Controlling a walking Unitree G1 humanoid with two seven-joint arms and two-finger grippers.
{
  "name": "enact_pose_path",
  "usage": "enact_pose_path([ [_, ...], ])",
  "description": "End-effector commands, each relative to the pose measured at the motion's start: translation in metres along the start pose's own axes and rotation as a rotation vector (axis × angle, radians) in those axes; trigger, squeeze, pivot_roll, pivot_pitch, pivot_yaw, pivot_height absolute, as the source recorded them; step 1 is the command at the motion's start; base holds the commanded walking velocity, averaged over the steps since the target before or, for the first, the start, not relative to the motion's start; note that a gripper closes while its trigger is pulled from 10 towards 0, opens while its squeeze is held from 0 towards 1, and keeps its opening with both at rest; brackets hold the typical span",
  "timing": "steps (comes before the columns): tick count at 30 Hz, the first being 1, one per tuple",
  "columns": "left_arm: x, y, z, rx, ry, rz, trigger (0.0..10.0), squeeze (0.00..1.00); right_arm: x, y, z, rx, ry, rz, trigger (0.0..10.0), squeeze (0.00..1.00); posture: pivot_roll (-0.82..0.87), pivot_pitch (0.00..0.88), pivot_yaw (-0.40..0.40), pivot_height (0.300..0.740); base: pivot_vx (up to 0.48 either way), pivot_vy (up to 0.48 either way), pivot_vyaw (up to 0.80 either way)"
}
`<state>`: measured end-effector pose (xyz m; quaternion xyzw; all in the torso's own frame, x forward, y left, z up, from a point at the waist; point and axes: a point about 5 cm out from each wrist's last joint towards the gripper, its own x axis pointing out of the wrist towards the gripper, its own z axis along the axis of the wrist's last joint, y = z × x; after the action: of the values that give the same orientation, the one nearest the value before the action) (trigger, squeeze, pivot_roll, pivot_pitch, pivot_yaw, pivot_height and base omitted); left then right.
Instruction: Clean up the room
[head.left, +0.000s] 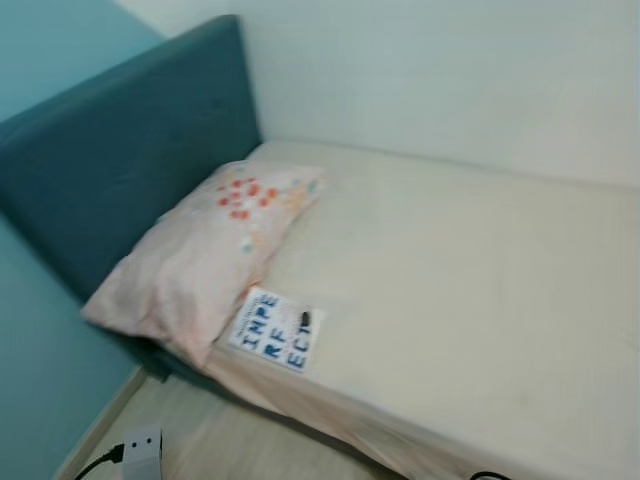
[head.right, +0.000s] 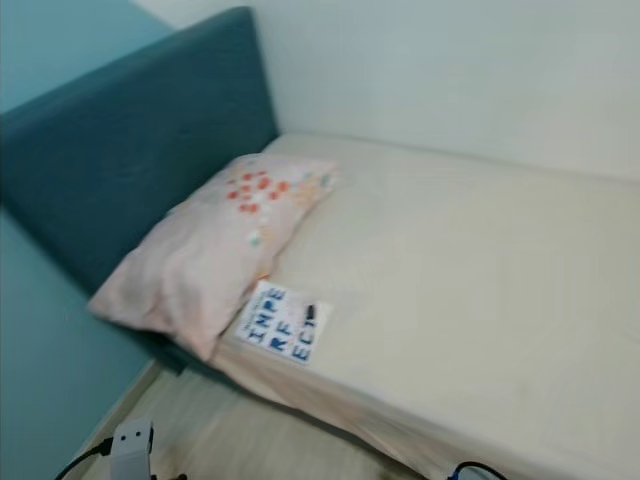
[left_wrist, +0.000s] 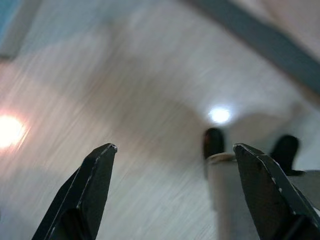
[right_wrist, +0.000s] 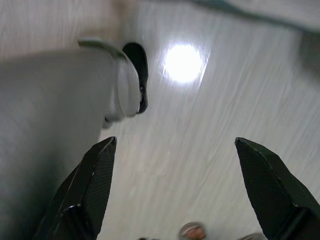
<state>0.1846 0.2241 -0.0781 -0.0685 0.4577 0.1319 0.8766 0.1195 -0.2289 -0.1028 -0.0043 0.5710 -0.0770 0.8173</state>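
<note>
Readable text: one book cover

You can read "IMPE RF ECT" in blue letters on the white book (head.left: 274, 328), lying at the bed's (head.left: 480, 300) near edge, just beside the pillow (head.left: 205, 255).

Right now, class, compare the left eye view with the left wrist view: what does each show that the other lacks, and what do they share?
The left eye view alone shows the bed with its teal headboard, a floral pillow and a book lying beside the pillow near the mattress edge, plus a white part of the robot's own arm with a cable. The left wrist view alone shows the left pincer, fingers spread apart, hanging above the floor, with bright light reflections and the robot's leg and dark feet. Both share the pale wooden floor.
</note>
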Motion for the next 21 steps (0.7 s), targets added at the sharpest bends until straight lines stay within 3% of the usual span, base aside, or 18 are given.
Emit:
enact_pose_path([
  [1,-0.001,-0.001,-0.006,0.01,0.025,0.001,10.0,0.0,0.001,0.014,-0.006,0.0,0.036,0.036,10.0,0.0,-0.1,0.089,0.083,0.74,0.0,0.0,0.0],
  [5,-0.001,0.0,-0.006,0.008,0.031,0.007,10.0,0.0,0.001,0.016,-0.003,-0.005,0.032,0.039,10.0,0.0,-0.1,0.088,0.082,0.74,0.0,0.0,0.0],
  [13,-0.001,0.0,-0.007,0.025,0.045,0.026,10.0,0.0,0.002,0.015,0.008,-0.03,-0.017,-0.007,10.0,0.0,-0.09,0.086,0.08,0.74,-0.338,0.0,0.0],
  [15,-0.001,0.0,-0.007,0.025,0.043,0.031,10.0,0.0,0.001,0.003,0.018,-0.068,-0.06,-0.103,10.0,0.0,-0.09,0.084,0.077,0.74,-0.356,0.0,0.0],
  [16,-0.001,0.0,-0.007,0.022,0.04,0.037,10.0,0.0,-0.002,-0.017,0.026,-0.111,-0.1,-0.232,10.0,0.0,-0.09,0.084,0.075,0.74,-0.356,0.0,0.0],
  [21,-0.001,0.0,-0.007,0.021,0.037,0.051,10.0,0.0,-0.005,-0.027,0.05,0.008,-0.223,-0.225,10.0,0.0,-0.09,0.08,0.071,0.74,-0.353,0.0,0.0],
])
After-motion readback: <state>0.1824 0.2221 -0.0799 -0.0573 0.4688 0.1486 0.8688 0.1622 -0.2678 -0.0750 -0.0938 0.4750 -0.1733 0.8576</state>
